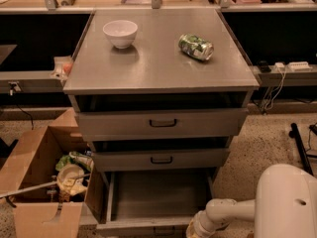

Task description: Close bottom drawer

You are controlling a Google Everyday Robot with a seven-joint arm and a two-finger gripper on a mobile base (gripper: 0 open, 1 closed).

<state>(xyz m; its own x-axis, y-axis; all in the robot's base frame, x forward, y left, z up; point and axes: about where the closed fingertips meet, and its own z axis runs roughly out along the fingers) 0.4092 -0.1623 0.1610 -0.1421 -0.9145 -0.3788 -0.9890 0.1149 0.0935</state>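
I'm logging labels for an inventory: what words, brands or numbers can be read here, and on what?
No text can be read.
The can on the cabinet top: green print, too blurred to read.
The bottom drawer, pulled open: no text on it.
The gripper, at the lower edge by that drawer's front: no marking visible.

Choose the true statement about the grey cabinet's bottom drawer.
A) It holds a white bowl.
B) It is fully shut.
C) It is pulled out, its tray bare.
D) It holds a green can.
C: the bottom drawer stands pulled out with a bare tray; bowl and can lie on the cabinet top, and the tool is at the picture's lower edge by the drawer front.
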